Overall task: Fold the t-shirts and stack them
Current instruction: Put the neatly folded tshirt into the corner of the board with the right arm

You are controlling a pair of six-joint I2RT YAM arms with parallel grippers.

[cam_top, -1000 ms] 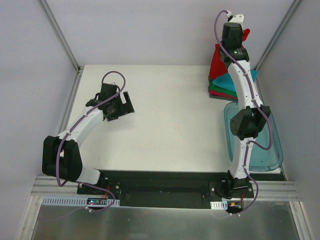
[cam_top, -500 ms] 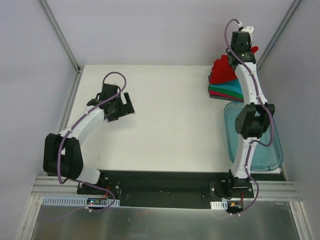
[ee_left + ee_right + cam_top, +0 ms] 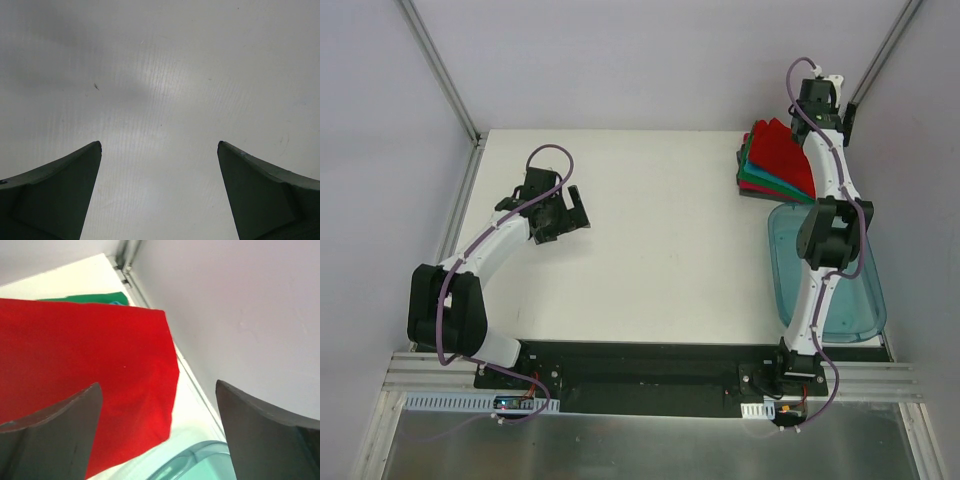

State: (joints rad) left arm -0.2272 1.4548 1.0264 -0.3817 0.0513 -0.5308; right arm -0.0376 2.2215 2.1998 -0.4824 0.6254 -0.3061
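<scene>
A bright red t-shirt [image 3: 782, 150] lies folded on top of a stack in the table's far right corner. The edges of the green and crimson t-shirts [image 3: 760, 184] show beneath it. In the right wrist view the red t-shirt [image 3: 85, 375] lies flat below the fingers, with a green edge [image 3: 90, 298] behind it. My right gripper [image 3: 832, 112] [image 3: 158, 384] hangs open above the stack's right edge, holding nothing. My left gripper [image 3: 568, 222] [image 3: 159, 143] is open over bare white table at the left.
A clear bluish plastic tub [image 3: 840, 300] [image 3: 200, 465] stands along the right edge, just in front of the stack. The enclosure's right wall [image 3: 240, 315] rises close beside the right gripper. White table [image 3: 160, 75] lies under the left gripper.
My right gripper has opened and let go of the red t-shirt, which has dropped flat onto the stack. The right arm moved right, towards the wall. The left arm stayed put.
</scene>
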